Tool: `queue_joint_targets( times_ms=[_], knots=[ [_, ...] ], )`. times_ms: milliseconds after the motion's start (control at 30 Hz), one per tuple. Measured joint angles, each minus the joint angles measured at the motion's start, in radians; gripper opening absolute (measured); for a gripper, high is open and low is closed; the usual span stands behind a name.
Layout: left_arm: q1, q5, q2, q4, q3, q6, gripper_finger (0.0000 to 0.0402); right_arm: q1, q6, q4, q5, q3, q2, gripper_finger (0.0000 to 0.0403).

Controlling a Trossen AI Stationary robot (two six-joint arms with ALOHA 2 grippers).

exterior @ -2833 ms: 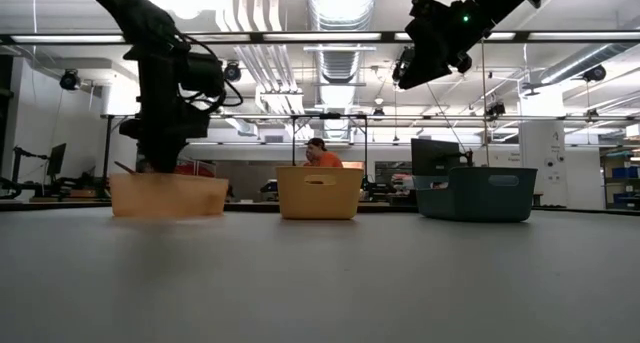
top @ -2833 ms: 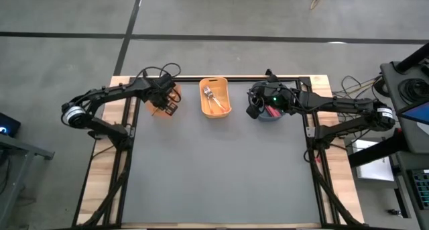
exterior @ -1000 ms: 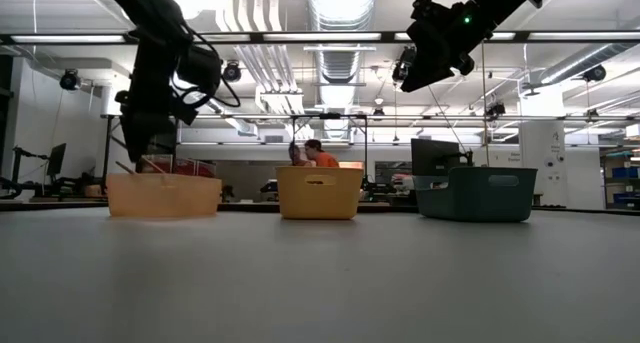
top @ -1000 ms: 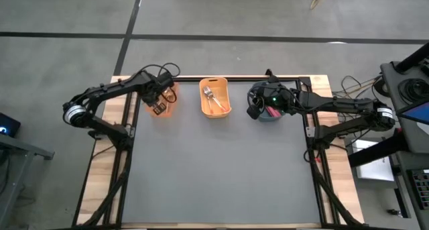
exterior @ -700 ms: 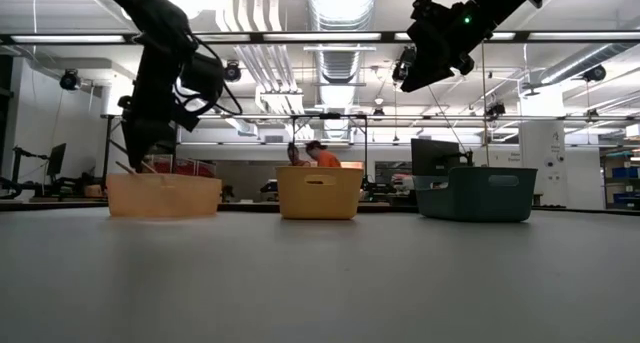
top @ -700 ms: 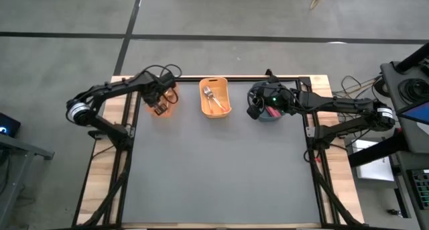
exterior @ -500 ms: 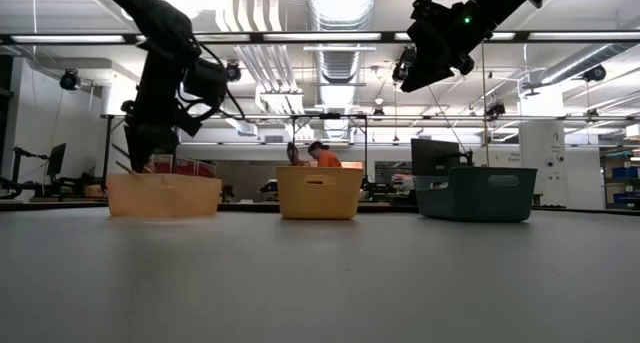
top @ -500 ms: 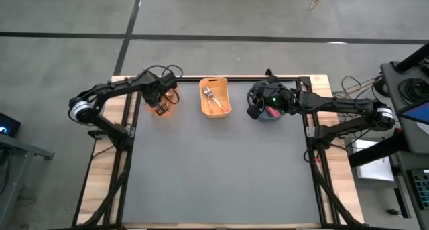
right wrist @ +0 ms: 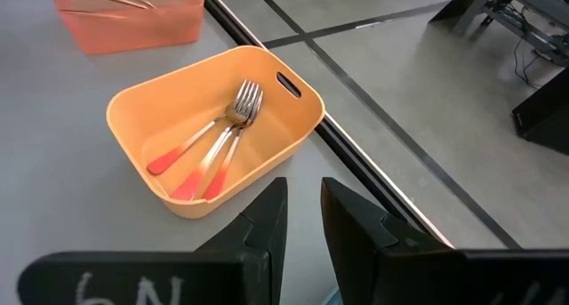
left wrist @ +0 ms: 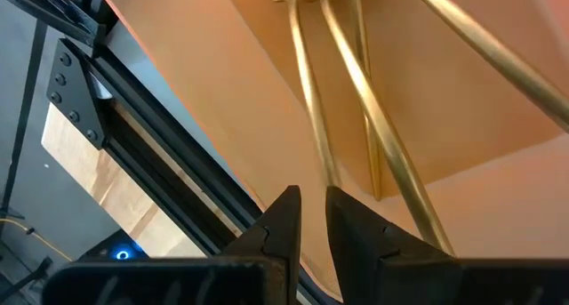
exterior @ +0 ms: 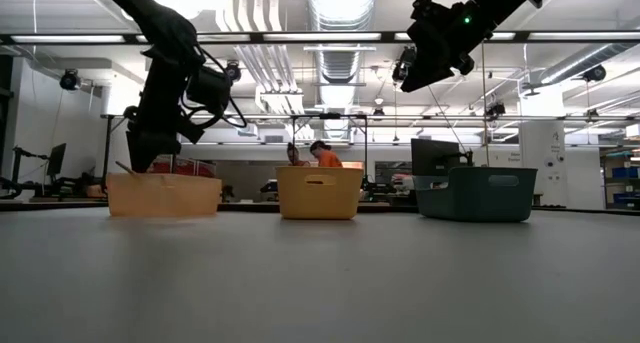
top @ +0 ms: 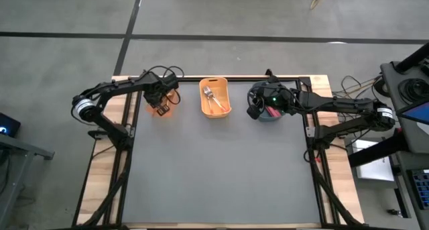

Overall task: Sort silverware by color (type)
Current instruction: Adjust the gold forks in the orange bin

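Note:
My left gripper (top: 159, 108) (exterior: 135, 166) points down into the peach bin (top: 169, 101) (exterior: 165, 195) at the table's far left. Its fingers (left wrist: 313, 207) stand a narrow gap apart. Several gold forks (left wrist: 356, 83) lie on the bin's floor just ahead of them. My right gripper (top: 253, 109) (exterior: 400, 78) hangs high over the dark blue bin (exterior: 475, 193). Its fingers (right wrist: 302, 207) are slightly apart, with nothing between them. The yellow middle bin (top: 215, 112) (right wrist: 249, 176) holds silver-tined forks with orange handles (right wrist: 218, 149). Something red-pink (top: 273, 112) shows in the blue bin. My left gripper comes at the gold forks from above, slanting down into the peach bin. One gold handle's end (left wrist: 331, 179) lies right at the gap between the fingertips. I cannot tell whether a finger touches it.
The three bins stand in a row along the table's far edge. The grey mat (top: 214, 169) spreads in front of them toward the near edge. A black frame rail (left wrist: 142, 154) runs beside the peach bin. A person (exterior: 322, 155) shows in the room beyond the table.
My left gripper has moved a little sideways, staying over the peach bin. My right gripper has kept still.

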Motion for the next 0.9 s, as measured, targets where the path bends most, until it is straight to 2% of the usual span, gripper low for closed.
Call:
queue_joint_targets(
  times_ms=[467, 767, 900],
  knots=[
    [0.0, 0.003, -0.066, -0.004, 0.003, -0.021, 0.0039, 0.0, 0.0, 0.0, 0.0, 0.0, 0.0, 0.0063],
    [-0.003, 0.197, -0.161, 0.055, 0.003, -0.125, 0.0039, 0.0, 0.02, 0.001, 0.0, 0.0, 0.0, 0.0063],
    [-0.009, 0.222, -0.171, 0.071, 0.003, -0.186, 0.0039, 0.0, 0.025, 0.001, 0.0, 0.0, 0.0, 0.0063]
  ],
)
